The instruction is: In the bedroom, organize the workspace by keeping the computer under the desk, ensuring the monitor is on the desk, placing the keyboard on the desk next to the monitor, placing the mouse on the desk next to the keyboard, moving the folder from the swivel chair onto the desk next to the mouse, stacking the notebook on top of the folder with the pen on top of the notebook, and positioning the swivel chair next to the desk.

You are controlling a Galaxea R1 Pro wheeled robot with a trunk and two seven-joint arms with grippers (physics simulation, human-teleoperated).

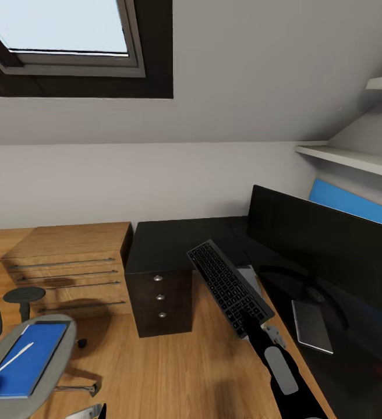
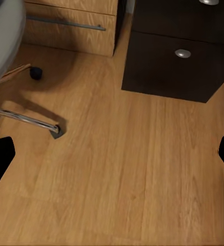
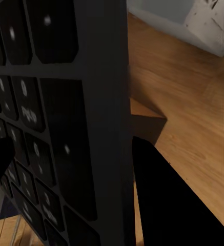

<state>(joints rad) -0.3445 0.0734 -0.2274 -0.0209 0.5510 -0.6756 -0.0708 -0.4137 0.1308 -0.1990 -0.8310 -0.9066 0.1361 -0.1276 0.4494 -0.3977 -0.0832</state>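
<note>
My right gripper (image 1: 254,327) is shut on one end of the black keyboard (image 1: 229,286), holding it tilted in the air beside the desk (image 1: 173,241). In the right wrist view the keyboard (image 3: 55,113) sits between my black fingers (image 3: 168,205). The monitor (image 1: 331,244) stands on the desk, with the dark grey notebook (image 1: 313,326) flat before its stand. On the swivel chair (image 1: 63,343) lie the blue folder (image 1: 31,355) and the pen (image 1: 10,361). A light grey box (image 3: 206,23), seemingly the computer, stands on the floor. My left gripper (image 2: 112,156) is open over bare floor. The mouse is out of view.
A low wooden drawer unit (image 1: 69,265) stands left of the desk's black drawers (image 1: 159,297). White shelves (image 1: 354,158) hang above the monitor, and a blue panel (image 1: 354,203) shows behind it. The chair's chrome leg (image 2: 24,118) and a caster (image 2: 36,73) lie near my left gripper.
</note>
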